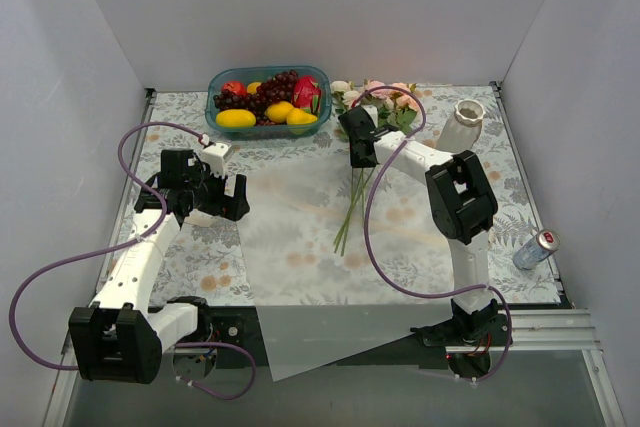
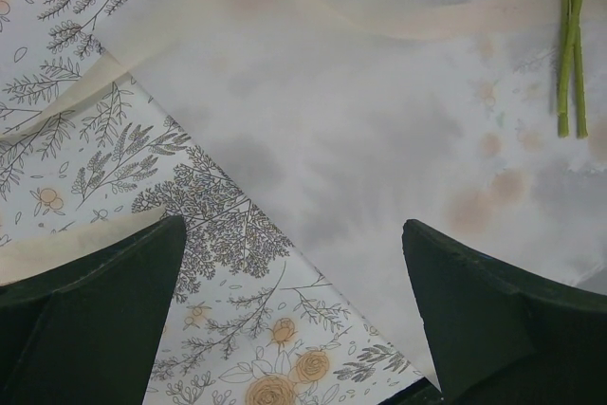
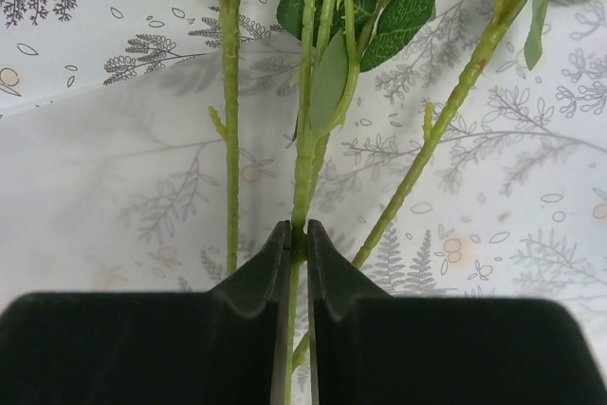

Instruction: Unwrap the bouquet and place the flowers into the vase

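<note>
My left jaws gape wide over the unfolded paper (image 2: 379, 139) on the desk. My right jaws pinch the middle stem of the flowers (image 3: 305, 139), which lie flat, blooms pointing away. The vase (image 1: 463, 127) sits just right of them.

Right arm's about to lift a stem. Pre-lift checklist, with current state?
1. Right gripper shut on the middle stem: ok.
2. Only that stem between the fingers, neighbouring stems outside: ok.
3. Leaves free of the neighbours: cannot tell.
4. Vase standing, mouth unobstructed: ok.
5. Left gripper open, over the wrapping paper, away from the stems: ok.
</note>
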